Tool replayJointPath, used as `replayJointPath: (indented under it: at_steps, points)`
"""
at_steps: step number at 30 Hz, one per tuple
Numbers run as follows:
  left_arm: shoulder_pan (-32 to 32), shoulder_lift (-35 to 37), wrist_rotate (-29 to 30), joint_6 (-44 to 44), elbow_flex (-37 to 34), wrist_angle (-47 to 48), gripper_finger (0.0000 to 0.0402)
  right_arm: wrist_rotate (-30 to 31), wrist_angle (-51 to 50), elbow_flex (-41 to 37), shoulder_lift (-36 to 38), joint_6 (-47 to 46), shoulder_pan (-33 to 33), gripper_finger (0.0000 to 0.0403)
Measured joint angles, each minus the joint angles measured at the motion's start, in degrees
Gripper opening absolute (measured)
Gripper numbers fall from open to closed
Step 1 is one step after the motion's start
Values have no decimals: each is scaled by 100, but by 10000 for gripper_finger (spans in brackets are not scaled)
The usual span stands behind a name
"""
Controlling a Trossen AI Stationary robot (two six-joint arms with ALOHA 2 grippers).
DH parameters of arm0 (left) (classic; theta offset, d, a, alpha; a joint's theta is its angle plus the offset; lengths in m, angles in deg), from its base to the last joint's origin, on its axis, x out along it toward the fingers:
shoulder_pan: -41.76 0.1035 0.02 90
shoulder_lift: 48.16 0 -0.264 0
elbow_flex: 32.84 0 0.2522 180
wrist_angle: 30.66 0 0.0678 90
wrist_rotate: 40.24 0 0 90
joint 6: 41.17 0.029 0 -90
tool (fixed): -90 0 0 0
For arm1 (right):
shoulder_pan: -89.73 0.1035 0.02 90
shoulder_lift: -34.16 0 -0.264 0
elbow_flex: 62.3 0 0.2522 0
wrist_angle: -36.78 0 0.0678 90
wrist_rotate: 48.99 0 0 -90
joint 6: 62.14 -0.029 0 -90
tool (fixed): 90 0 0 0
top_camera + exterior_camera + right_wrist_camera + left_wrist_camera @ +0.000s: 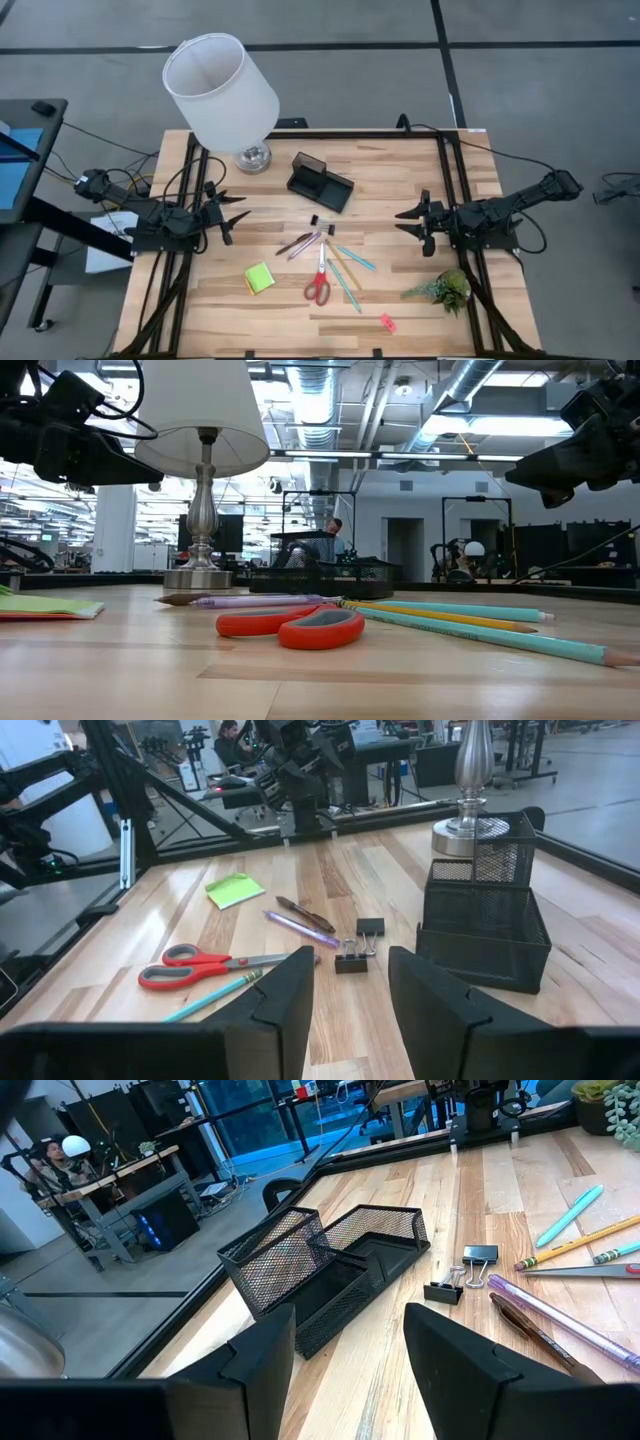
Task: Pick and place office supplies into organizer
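The black mesh organizer point(321, 181) stands on the table's far middle, also in the left wrist view point(325, 1270) and right wrist view point(485, 915). The red-handled scissors point(319, 282), pens and pencils point(335, 258), two black clips point(321, 225) and lime-green sticky-note pad point(259, 278) lie flat near the middle. A small pink-red piece point(387, 322) lies toward the near edge. My left gripper point(238, 214) is open above the table's left side. My right gripper point(405, 222) is open above the right side. Both hang clear of everything.
A white-shaded lamp point(222, 92) stands at the far left of the table. A small green spiky plant point(443, 289) sits near my right arm. Bare wood lies between each gripper and the supplies. A person sits in the room behind point(335, 530).
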Motion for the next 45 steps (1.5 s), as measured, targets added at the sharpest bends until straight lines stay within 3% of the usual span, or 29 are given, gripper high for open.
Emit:
replayJointPath:
  at_steps: [5, 11, 19, 21, 25, 30, 36, 42, 45]
  points:
    - [-1, 0, 2, 5, 0, 1, 182, 0, 0, -2, 0, 1, 0, 124]
    - [0, 2, 196, 990, 0, 13, 182, 1, 0, -2, 0, 2, 0, 124]
    - [0, 0, 83, 788, 0, -20, 182, 0, 0, -1, -1, 2, 0, 124]
    - [0, 1, -28, 481, 0, -28, 182, 1, 0, -1, -1, 2, 0, 124]
    - [0, 0, -692, -1038, -2, -74, 182, 2, 0, 0, 0, 0, 1, 124]
    - [0, 1, -1389, -2071, -8, -126, 182, 2, 0, -1, 0, 0, 0, 124]
    - [0, 2, -1599, -3558, -15, -264, 182, 0, 0, 0, 0, 2, 0, 124]
    - [0, 0, -1484, -3793, 0, -30, 182, 1, 0, -1, -1, 1, 1, 124]
    - [-19, 0, -1963, -3665, 4, -20, 182, 1, 0, 0, -2, 2, 0, 124]
